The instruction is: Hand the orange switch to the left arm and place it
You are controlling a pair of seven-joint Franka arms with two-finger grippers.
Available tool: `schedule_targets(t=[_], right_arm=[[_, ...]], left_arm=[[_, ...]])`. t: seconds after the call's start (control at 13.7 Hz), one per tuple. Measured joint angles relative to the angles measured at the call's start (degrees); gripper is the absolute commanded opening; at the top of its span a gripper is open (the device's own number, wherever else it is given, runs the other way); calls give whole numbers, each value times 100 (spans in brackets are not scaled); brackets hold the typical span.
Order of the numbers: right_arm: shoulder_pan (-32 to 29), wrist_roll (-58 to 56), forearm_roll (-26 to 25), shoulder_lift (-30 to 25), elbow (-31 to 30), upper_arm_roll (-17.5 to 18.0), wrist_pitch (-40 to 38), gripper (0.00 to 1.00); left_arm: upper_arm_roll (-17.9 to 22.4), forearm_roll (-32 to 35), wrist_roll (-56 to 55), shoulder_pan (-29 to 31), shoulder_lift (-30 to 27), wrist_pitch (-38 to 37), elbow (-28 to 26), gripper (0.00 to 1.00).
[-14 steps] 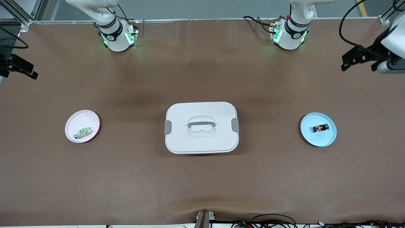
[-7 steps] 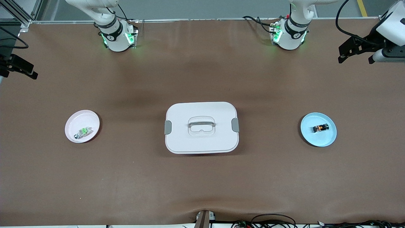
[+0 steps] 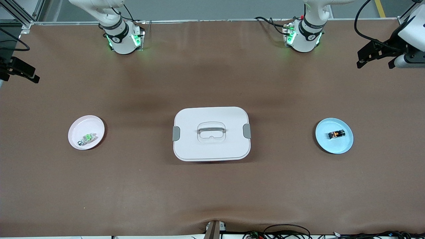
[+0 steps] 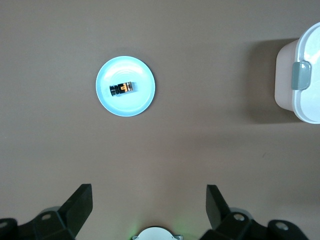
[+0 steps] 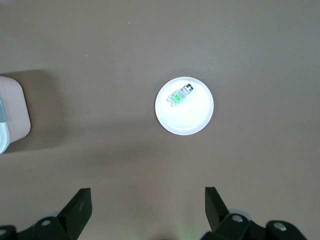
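The orange switch (image 3: 336,134) lies on a light blue plate (image 3: 334,143) toward the left arm's end of the table. It also shows in the left wrist view (image 4: 122,88). The white box (image 3: 211,133) stands at the table's middle, between the two plates. My left gripper (image 3: 375,63) hangs high over the table's end near its own base, open and empty (image 4: 148,200). My right gripper (image 3: 20,75) hangs high over the other end, open and empty (image 5: 147,202).
A pale pink plate (image 3: 86,127) toward the right arm's end holds a clear-white part with a green centre (image 3: 87,137). It also shows in the right wrist view (image 5: 180,94). Cables lie along the table's edge nearest the front camera.
My left gripper has shifted slightly up and sideways over its end of the table. The right arm, the switch, the plates and the box have not moved.
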Motion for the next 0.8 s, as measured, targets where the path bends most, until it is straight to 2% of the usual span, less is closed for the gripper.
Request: schedule_targets(t=[0.8], right_arm=[[0, 0, -6, 0, 0, 0, 0, 100]], left_arm=[[11, 78, -295, 8, 80, -44, 123, 100]])
